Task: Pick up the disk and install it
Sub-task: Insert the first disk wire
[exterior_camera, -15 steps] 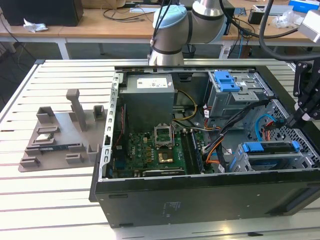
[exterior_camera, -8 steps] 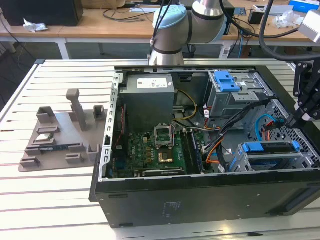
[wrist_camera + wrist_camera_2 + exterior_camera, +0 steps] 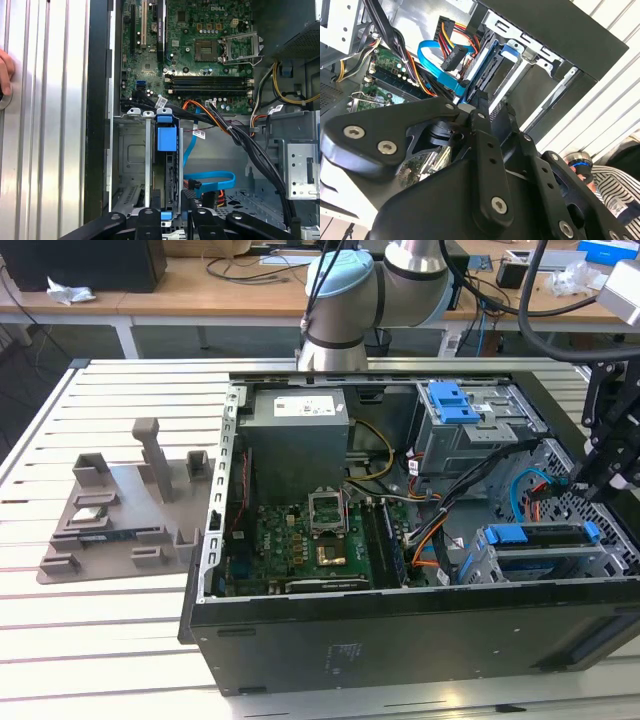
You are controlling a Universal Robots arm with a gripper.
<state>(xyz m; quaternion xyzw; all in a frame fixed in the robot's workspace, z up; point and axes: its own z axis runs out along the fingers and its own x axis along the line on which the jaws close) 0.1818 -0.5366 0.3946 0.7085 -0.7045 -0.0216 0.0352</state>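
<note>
1. At the exterior view's right edge, the black gripper (image 3: 597,472) hangs inside the open computer case (image 3: 400,640), above the drive cage (image 3: 600,565) in the case's corner toward that view's lower right.
2. Disk (image 3: 538,536) sits in that cage on its edge, blue rail ends showing. In the first wrist view it stands in its slot with a blue tab at the far end.
3. Gripper is close over the disk's near end in both wrist views. Spread, closed or pinching: cannot tell, as its own black linkage blocks the sight.
4. Blue flat cable (image 3: 210,177) loops just beside the cage. Orange and black wires run past it toward the motherboard (image 3: 290,550).
5. Grey power-supply box (image 3: 295,440) stands beyond the motherboard. A blue latch (image 3: 450,400) tops a second grey cage on the exterior view's right of it.
6. Case lies on a slatted metal table (image 3: 100,640). Grey moulded fixture (image 3: 120,510) sits on the exterior view's left, well apart from the gripper.
7. A person's hand (image 3: 4,70) is at the slats beside the case.
</note>
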